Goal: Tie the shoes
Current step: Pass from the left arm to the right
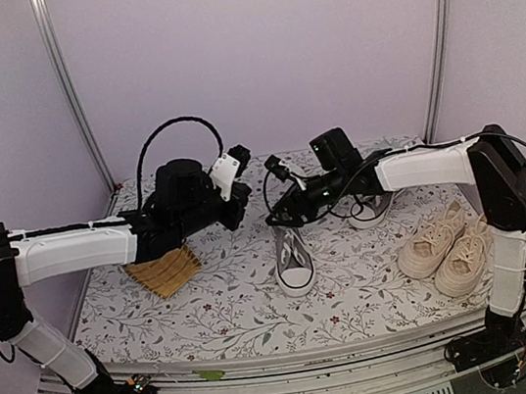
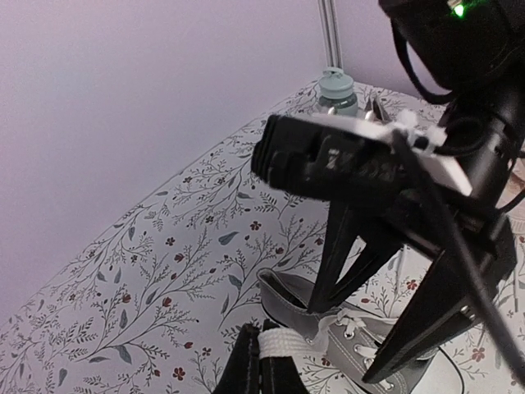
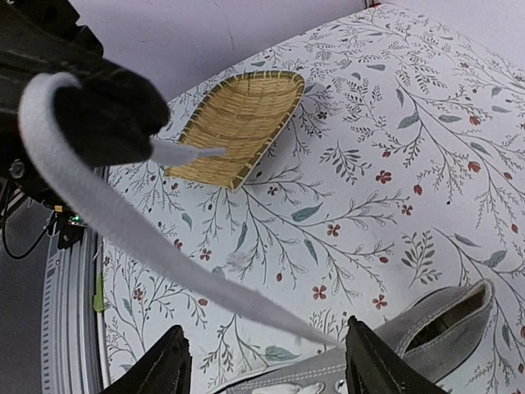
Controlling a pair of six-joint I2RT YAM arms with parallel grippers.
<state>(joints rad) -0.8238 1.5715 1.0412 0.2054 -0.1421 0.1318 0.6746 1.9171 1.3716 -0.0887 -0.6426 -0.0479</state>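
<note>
A small grey sneaker (image 1: pixel 294 258) lies in the middle of the table, toe toward me. It also shows in the left wrist view (image 2: pixel 289 293) and the right wrist view (image 3: pixel 447 324). My left gripper (image 1: pixel 241 208) is shut on its white lace (image 2: pixel 297 345), which it holds raised and taut from the shoe (image 3: pixel 123 222). My right gripper (image 1: pixel 279 218) is open and empty, its fingers (image 3: pixel 373 365) spread just above the shoe's heel end beside the lace. The second grey sneaker (image 1: pixel 372 208) lies behind the right arm. The cream pair (image 1: pixel 446 245) sits at the right.
A woven bamboo tray (image 1: pixel 163 269) lies under the left arm, left of the shoe; it also shows in the right wrist view (image 3: pixel 242 127). A small bottle (image 2: pixel 336 94) stands at the back by the wall. Purple walls close in the back and sides.
</note>
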